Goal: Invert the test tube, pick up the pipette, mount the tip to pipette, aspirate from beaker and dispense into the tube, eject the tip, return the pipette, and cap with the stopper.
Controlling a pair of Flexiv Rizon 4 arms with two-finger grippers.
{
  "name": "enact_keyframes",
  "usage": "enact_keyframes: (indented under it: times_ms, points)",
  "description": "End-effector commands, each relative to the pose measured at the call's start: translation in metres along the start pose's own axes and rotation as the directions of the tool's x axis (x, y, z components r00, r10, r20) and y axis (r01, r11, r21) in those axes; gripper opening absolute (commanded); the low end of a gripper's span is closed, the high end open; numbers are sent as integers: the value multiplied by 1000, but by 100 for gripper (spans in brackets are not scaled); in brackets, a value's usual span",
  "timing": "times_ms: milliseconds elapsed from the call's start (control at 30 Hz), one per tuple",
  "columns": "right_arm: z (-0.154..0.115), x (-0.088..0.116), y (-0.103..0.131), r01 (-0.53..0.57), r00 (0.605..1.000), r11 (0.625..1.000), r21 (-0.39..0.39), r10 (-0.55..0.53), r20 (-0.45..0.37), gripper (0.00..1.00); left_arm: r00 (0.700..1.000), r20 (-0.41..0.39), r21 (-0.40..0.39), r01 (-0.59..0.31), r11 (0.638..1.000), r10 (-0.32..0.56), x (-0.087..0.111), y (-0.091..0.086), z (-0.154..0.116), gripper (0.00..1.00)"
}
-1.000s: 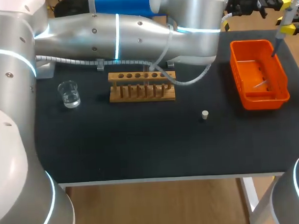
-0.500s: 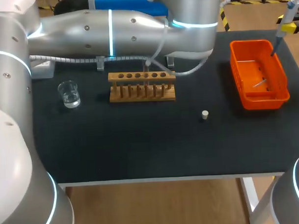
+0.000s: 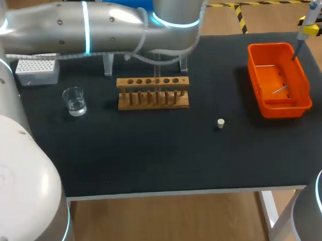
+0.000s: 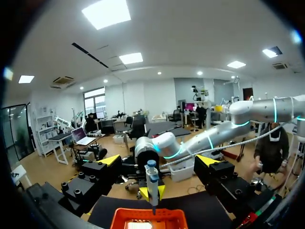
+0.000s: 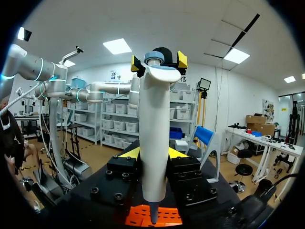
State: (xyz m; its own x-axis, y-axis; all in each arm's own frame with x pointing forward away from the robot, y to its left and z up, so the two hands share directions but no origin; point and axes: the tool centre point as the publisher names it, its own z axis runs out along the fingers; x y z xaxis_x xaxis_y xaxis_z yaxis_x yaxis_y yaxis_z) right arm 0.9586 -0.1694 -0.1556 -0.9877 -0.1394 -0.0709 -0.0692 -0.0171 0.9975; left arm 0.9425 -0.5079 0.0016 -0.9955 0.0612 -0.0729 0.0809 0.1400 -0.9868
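**Pipette Held Over the Orange Tray**

The right jaws pinch the white pipette (image 5: 155, 109) by its body. It is upright, with its nose above the far end of the orange tray (image 3: 252, 64) at the right side of the black tabletop (image 3: 151, 158). The left jaws stand spread with nothing between them, facing the pipette's head. The left arm (image 3: 94, 22) spans the tabletop's far edge.

On the tabletop:
- A glass beaker (image 3: 74, 101) with clear liquid, at left.
- A white tip box (image 3: 36, 71), behind the beaker.
- A wooden rack (image 3: 153, 92), mid-table.
- A small stopper (image 3: 220, 123), alone between rack and tray.
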Motion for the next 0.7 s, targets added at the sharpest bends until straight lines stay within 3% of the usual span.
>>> enact_keyframes:
  times_ms: [33,367,700]
  points:
    - [-1,-1,0,0,1000,1000,2,0,-4,0,992,-126,-139,7,990,-25,5,0,-37,100]
    - [-1,-1,0,0,1000,1000,2,0,-4,0,999,-30,-142,9,990,-13,39,23,-73,100]
    - [-1,-1,0,0,1000,1000,2,0,-4,0,998,60,-87,-9,996,14,77,61,-107,100]
